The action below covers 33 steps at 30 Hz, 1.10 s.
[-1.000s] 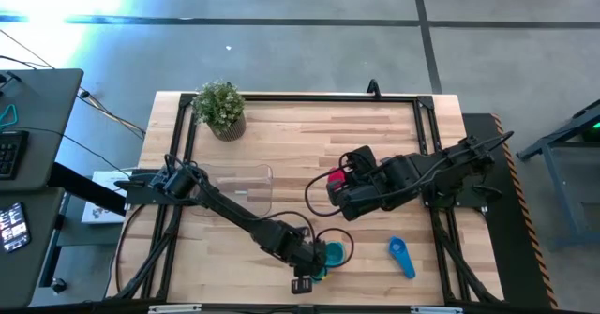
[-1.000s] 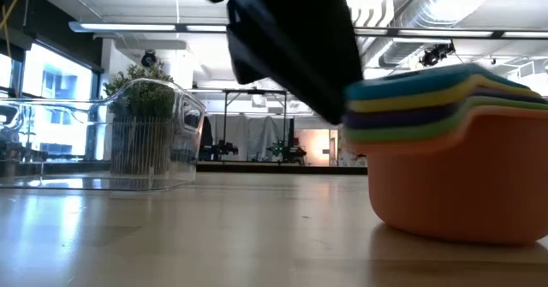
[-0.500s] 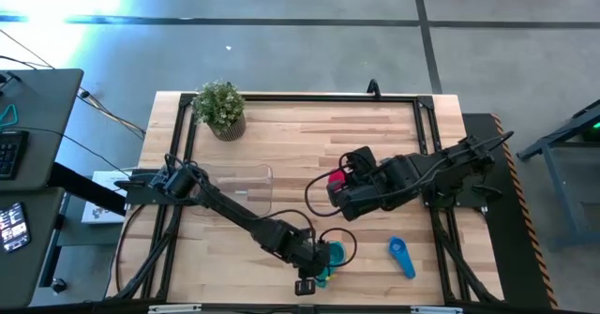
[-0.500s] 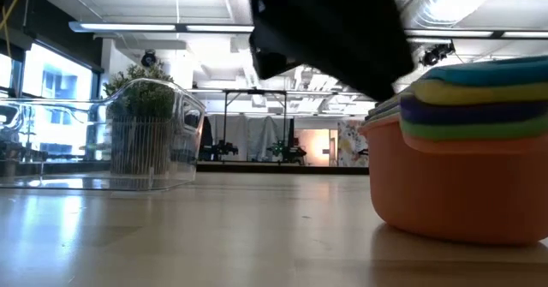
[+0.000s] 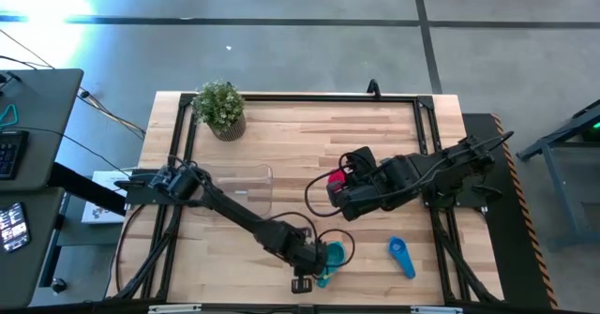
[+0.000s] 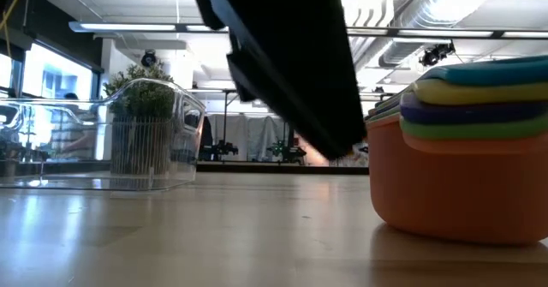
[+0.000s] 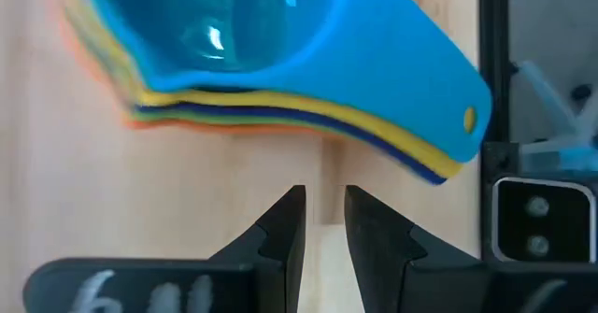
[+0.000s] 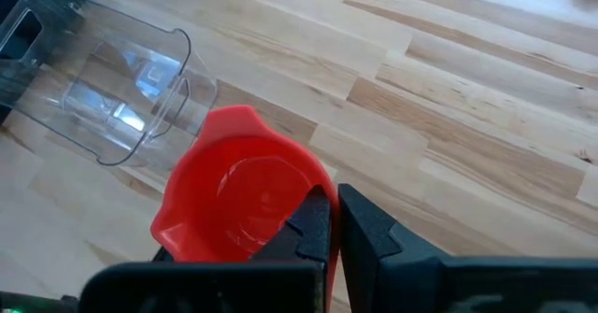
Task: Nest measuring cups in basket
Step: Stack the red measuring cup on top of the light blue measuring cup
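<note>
Several measuring cups sit nested in a stack (image 5: 335,253) near the table's front edge, an orange one (image 6: 454,193) at the bottom and a light blue one (image 7: 252,23) on top, their handles (image 7: 439,117) fanned toward the near edge. My left gripper (image 7: 323,215) hovers open just left of the stack (image 6: 467,116), touching nothing. A blue cup (image 5: 401,257) lies alone to the right. My right gripper (image 5: 337,190) is shut on the red cup (image 8: 238,187), high over mid-table. The clear basket (image 5: 242,187) stands at the left. My right gripper (image 8: 329,215) pinches the red cup by its rim and wall (image 8: 313,184) on the side nearest the fingers. One finger (image 8: 308,221) seems to be inside the bowl and the other outside. The fingers slant down. The cup is lifted clear of the table, mouth up.
A small potted plant (image 5: 220,108) stands at the far left corner. A black frame rail (image 7: 495,117) runs along the near edge close to the stack. Bare wood lies between the basket (image 8: 112,89) and the stack.
The stack has turned where it stands, its cups still nested. The right gripper has kept still with the red cup.
</note>
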Each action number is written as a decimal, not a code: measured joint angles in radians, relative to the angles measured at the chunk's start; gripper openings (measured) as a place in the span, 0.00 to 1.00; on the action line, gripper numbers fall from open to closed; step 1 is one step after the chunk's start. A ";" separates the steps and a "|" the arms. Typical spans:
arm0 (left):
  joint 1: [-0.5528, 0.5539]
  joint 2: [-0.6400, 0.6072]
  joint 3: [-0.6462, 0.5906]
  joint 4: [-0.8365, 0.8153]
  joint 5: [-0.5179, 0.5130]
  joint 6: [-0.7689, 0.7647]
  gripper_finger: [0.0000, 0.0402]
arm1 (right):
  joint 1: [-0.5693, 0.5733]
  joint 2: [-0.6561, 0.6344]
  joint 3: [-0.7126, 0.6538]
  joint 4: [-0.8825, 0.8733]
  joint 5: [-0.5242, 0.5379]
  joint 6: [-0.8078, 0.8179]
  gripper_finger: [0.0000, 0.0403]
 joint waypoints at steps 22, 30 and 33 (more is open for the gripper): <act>0.011 0.048 0.005 0.201 0.067 -0.068 0.17 | 0.000 0.001 0.000 0.000 0.006 -0.023 0.00; 0.037 0.048 0.005 0.233 0.067 -0.084 0.17 | 0.000 0.001 0.000 0.000 -0.001 -0.018 0.00; 0.043 0.046 0.005 0.220 0.070 -0.077 0.17 | 0.000 0.001 0.000 0.000 -0.002 -0.018 0.00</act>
